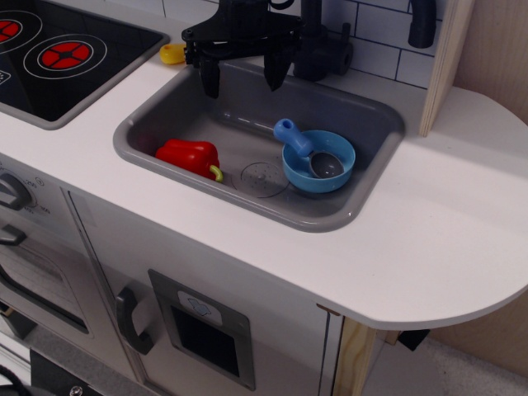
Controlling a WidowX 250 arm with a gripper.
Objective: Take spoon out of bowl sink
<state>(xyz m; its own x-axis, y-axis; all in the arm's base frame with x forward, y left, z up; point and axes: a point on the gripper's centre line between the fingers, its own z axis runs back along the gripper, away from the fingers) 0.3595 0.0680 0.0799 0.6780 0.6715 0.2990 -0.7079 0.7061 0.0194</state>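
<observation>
Clearly the spoon [307, 148] lies in the bowl [319, 162], handle jutting over the rim, at the sink's [198, 95] right end. The end effector [242, 76] hangs above, spread wide, empty (approach step); next it must descend onto the handle.

You have open basin floor between the red pepper [190, 156] and bowl [318, 162]; sink [373, 124] walls crowd the bowl's right side.

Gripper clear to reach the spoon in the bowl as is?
Probably yes. The open gripper hangs above the sink's back edge; the spoon's blue handle sticks up over the bowl rim, with nothing in between.
</observation>
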